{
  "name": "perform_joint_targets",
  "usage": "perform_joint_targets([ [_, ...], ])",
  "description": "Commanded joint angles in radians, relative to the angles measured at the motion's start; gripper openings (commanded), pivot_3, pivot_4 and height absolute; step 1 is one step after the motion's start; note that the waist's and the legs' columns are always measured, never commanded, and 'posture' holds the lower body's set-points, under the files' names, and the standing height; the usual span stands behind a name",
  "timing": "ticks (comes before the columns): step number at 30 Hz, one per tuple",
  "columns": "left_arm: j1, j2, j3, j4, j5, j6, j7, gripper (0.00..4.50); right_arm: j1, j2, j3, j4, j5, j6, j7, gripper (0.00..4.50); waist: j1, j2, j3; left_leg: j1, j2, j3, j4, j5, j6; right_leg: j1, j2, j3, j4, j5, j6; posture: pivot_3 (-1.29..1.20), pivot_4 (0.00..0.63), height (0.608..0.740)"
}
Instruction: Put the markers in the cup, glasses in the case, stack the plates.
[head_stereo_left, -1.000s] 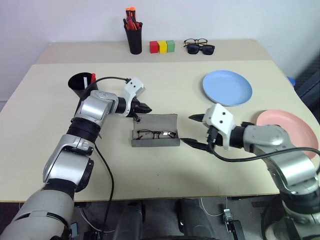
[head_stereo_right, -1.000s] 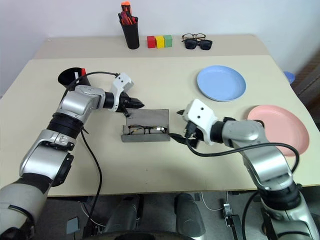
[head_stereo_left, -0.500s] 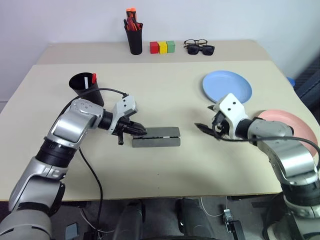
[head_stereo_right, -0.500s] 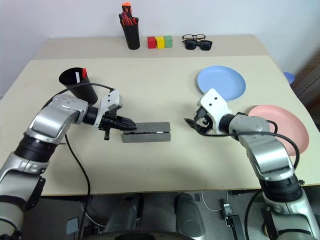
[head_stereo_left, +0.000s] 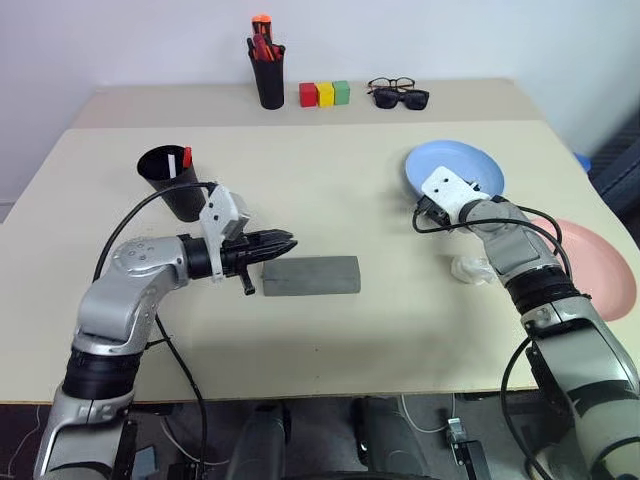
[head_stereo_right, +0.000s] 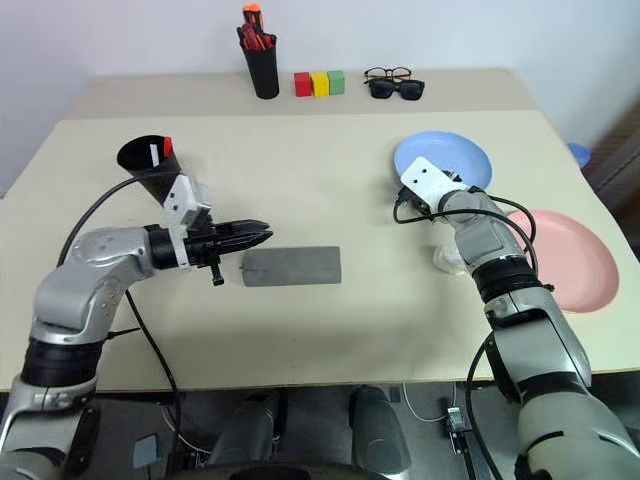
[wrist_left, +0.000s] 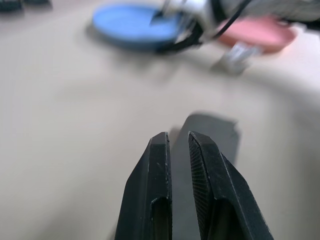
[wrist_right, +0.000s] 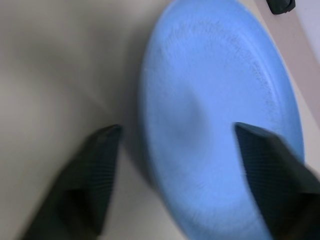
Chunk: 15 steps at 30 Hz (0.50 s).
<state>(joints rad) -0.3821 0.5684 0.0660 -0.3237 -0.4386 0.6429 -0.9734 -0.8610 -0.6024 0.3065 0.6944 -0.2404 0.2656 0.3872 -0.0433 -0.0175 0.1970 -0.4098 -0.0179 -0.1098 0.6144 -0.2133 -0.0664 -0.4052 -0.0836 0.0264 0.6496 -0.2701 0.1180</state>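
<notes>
My beige table (head_stereo_left: 330, 340) stands against a pale wall. The grey case (head_stereo_left: 311, 275) lies shut near its middle. The cup (head_stereo_left: 171, 180) (markers (head_stereo_left: 180, 158) standing inside) sits at the back, left of centre. The blue plate (head_stereo_left: 470, 165) and pink plate (head_stereo_left: 600, 265) lie near the right edge. My left gripper (head_stereo_left: 283, 241) is pinched closed just beside the case. My right gripper (wrist_right: 185, 165) straddles the blue plate's rim, fingers (wrist_right: 92, 175) spread wide.
</notes>
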Motion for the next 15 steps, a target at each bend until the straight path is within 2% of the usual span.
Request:
perform_joint_targets([
  [1, 0.025, -0.011, 0.039, -0.087, -0.078, 0.011, 0.031, 0.56, -0.022, 0.000, -0.012, 0.042, -0.032, -0.053, -0.008, 1.67, 0.004, 0.000, 0.000, 0.000, 0.000, 0.000, 0.000, 0.000, 0.000, 0.000, 0.000, 0.000, 0.000, 0.000, 0.000, 0.00, 0.150, 0.740],
  [4, 0.032, -0.026, 0.030, -0.102, -0.093, -0.010, 0.060, 0.56, -0.011, -0.005, -0.026, 0.024, -0.037, -0.065, -0.001, 0.15, 0.003, 0.000, 0.000, 0.000, -0.001, 0.000, 0.001, 0.000, 0.000, 0.001, -0.001, 0.000, 0.000, 0.000, 0.000, 0.00, 0.150, 0.740],
  [7, 0.012, -0.061, -0.007, -0.096, -0.098, -0.027, 0.085, 0.56, 0.041, -0.053, -0.032, -0.097, -0.075, -0.070, -0.013, 0.06, 0.002, 0.000, 0.000, 0.000, -0.001, 0.000, 0.001, 0.000, 0.000, 0.001, -0.001, 0.000, 0.000, 0.000, 0.000, 0.00, 0.150, 0.740],
  [9, -0.017, -0.099, -0.035, -0.089, -0.117, -0.016, 0.098, 0.56, 0.111, -0.104, -0.060, -0.253, -0.083, -0.025, 0.018, 0.06, 0.005, 0.000, 0.000, 0.000, -0.001, 0.000, 0.001, 0.000, 0.000, 0.001, -0.001, 0.000, 0.000, 0.000, 0.000, 0.00, 0.150, 0.740],
  [13, -0.103, -0.172, -0.155, -0.016, -0.120, -0.031, 0.042, 0.56, 0.387, -0.258, -0.239, -0.726, -0.052, 0.165, 0.129, 0.06, 0.035, 0.002, 0.000, -0.001, -0.002, 0.000, 0.001, 0.000, 0.000, 0.001, -0.002, -0.001, 0.000, 0.000, 0.001, 0.00, 0.150, 0.740],
  [15, -0.153, -0.216, -0.211, 0.062, -0.090, -0.086, 0.002, 0.56, 0.559, -0.307, -0.371, -0.971, -0.017, 0.299, 0.216, 0.06, 0.039, 0.002, 0.000, -0.001, -0.003, 0.000, 0.001, 0.000, 0.000, 0.001, -0.002, -0.001, -0.001, 0.000, 0.001, 0.00, 0.150, 0.740],
])
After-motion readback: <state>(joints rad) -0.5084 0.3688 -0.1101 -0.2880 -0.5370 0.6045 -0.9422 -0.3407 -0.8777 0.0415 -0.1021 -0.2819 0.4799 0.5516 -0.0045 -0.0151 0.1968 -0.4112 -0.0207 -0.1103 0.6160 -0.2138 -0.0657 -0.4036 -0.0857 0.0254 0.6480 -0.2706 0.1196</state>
